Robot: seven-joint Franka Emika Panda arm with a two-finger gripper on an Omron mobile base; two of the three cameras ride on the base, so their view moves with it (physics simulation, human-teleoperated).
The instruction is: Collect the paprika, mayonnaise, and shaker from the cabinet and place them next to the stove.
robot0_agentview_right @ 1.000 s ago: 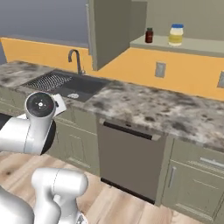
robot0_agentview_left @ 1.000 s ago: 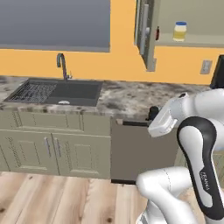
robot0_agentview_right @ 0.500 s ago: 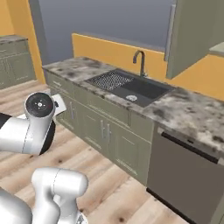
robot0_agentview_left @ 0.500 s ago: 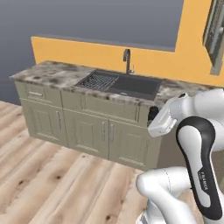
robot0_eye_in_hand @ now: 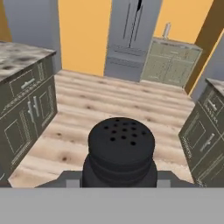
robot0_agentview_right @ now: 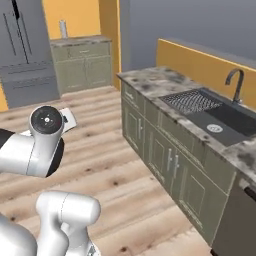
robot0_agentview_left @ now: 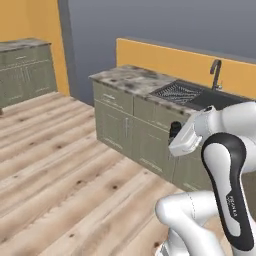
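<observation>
Gripper (robot0_eye_in_hand: 120, 183) closed on the shaker (robot0_eye_in_hand: 120, 151) — the black perforated top rises between the jaws in the hand view, above the wood floor (robot0_eye_in_hand: 109, 105) — while the left base view shows what is probably the same shaker as a small dark shape at the arm's hand, before the sink (robot0_agentview_left: 210, 97) counter.
</observation>
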